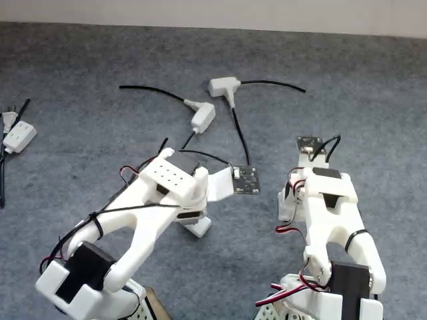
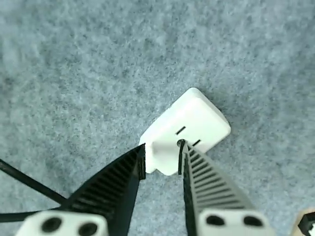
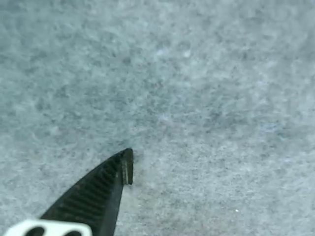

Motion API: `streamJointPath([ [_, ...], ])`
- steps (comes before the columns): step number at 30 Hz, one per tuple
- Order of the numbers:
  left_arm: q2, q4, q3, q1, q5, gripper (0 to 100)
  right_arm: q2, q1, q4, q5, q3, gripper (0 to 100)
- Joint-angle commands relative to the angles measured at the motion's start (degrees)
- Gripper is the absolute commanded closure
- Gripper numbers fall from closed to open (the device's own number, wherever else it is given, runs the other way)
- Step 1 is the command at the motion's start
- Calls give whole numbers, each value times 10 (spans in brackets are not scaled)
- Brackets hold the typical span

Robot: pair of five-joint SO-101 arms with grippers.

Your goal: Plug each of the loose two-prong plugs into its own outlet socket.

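A white outlet socket block [image 2: 189,125] with two slots lies on the grey carpet, and my left gripper [image 2: 162,157] is shut on its near end, one black finger on each side. From above, that block [image 1: 199,228] peeks out under the left arm [image 1: 167,193]. A white two-prong plug [image 1: 203,117] on a black cable lies farther back. Behind it sits a white T-shaped plug piece [image 1: 223,87] with cables. The right arm [image 1: 327,200] stands at the right over bare carpet. One of its black fingers [image 3: 106,191] hovers close to the carpet with nothing beside its tip.
Another white socket block [image 1: 19,137] with a cord lies at the far left edge. Black cables [image 1: 240,137] run across the carpet between the plugs and the left arm. Open carpet stretches ahead of the right arm.
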Motion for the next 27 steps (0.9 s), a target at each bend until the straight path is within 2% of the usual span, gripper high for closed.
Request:
streamJointPath([
  [1,-22,3,26,-12,8,854,-5,-8,-4,7,-5,409],
  [6,-124,73,32,-19,7,853,-5,-9,-4,7,-5,409],
  [9,-160,80,59,-16,6,852,-5,-21,-4,7,-2,409],
  [16,-131,13,158,-4,7,854,-5,-23,-4,7,-1,409],
  [23,-144,31,126,-2,21,853,-5,-23,-4,7,-1,409],
  [27,-120,-14,157,-10,21,852,-5,-23,-4,7,-1,409],
])
